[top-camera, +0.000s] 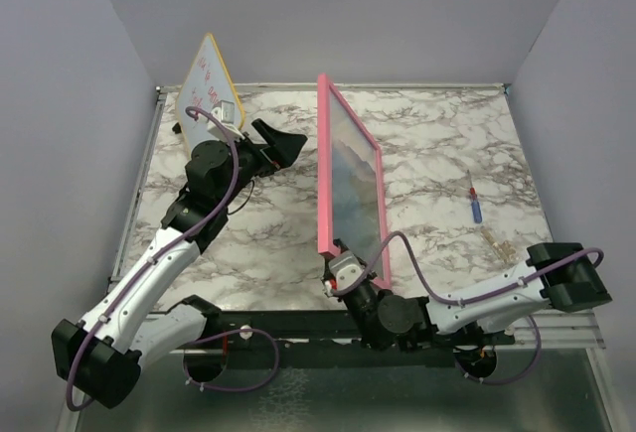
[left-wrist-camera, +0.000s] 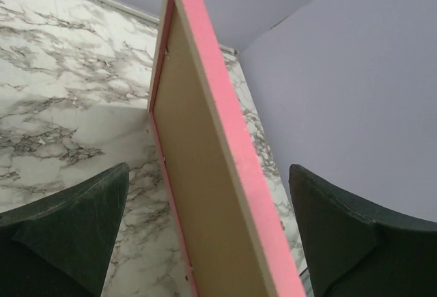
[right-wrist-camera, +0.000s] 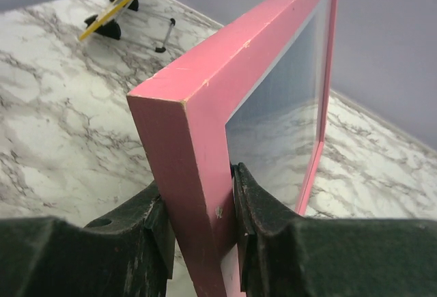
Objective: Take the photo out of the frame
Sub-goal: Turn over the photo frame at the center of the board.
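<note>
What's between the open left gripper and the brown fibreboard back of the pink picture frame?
Only bare marble tabletop, per the top view; the left gripper stands apart from the frame.

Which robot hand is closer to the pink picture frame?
Right. The right hand pinches the pink picture frame at its near corner. The left hand hangs open beside the frame's brown back, not touching it.

surface: marble table (top-camera: 437, 134) | on it: frame (top-camera: 326, 174) on edge mid-table, whiteboard (top-camera: 204, 84) far-left corner, small blue tool (top-camera: 475, 206) right

Bright even light, soft shadows, wrist cams' fg slightly blurred
</note>
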`<state>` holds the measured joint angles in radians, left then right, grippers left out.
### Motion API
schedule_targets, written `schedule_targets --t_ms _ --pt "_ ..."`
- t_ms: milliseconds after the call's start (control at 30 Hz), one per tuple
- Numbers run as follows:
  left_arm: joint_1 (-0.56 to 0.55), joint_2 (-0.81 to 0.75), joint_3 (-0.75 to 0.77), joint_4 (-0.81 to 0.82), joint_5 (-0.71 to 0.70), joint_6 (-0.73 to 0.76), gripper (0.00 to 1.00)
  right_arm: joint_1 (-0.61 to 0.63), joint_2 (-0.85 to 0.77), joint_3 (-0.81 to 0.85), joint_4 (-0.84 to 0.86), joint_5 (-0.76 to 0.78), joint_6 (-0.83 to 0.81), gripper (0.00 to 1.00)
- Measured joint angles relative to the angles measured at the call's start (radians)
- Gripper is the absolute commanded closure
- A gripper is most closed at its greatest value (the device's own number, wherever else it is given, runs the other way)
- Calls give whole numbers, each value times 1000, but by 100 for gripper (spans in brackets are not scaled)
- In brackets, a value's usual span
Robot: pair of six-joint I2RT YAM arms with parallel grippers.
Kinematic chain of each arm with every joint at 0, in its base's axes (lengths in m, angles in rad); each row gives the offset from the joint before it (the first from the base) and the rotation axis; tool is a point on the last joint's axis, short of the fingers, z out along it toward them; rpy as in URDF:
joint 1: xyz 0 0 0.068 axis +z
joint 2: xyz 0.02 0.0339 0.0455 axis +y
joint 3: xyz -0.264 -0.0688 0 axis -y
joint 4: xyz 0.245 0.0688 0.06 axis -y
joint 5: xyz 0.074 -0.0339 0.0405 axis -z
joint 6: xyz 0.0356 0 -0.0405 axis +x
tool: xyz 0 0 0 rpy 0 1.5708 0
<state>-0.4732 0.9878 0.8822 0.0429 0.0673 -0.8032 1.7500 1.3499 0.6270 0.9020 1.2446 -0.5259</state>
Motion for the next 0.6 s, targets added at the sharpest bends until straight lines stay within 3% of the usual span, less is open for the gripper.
schedule_targets --t_ms 367,600 --pt "1 -11 4 -53 -32 4 1 -18 -190 0 -169 43 304 94" --pt "1 -8 -4 -51 -32 -6 1 -17 -277 11 -404 91 642 95"
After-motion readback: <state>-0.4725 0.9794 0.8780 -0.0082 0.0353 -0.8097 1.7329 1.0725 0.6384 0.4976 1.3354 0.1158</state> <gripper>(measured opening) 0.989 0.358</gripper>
